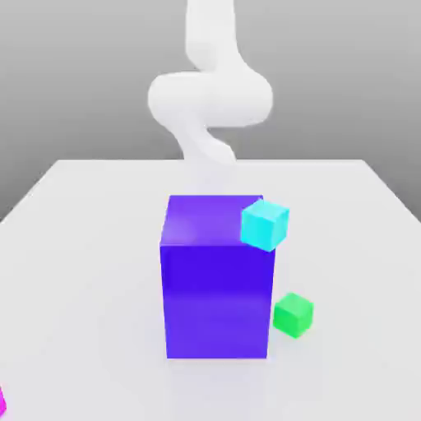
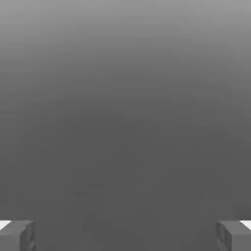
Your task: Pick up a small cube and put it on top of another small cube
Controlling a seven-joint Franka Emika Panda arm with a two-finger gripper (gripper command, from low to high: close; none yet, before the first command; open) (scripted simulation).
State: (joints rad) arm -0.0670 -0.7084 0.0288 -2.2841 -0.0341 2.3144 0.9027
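1. At the centre of the exterior view stands a tall purple block [image 1: 217, 296] on a pale surface [image 1: 82, 247].
2. A small cyan cube [image 1: 265, 224] sits at the upper right corner of the purple block, tilted, overlapping the block's top edge; whether it rests on the block or lies behind it cannot be told.
3. A small green cube [image 1: 293, 314] lies on the surface just beside the lower right side of the purple block, apart from the cyan cube above it in the frame.
4. A sliver of a magenta thing [image 1: 2, 401] shows at the lower left edge of the exterior view, cut off by the frame.
5. A white robot arm [image 1: 210, 90] rises in the upper middle of the exterior view, behind the purple block, curving down toward the far edge of the surface.
6. The claw [image 2: 125, 235] has its jaws spread wide: one grey fingertip [image 2: 17, 235] shows at the lower left corner of the hand view and the other at the lower right corner, with nothing between them but plain grey background.
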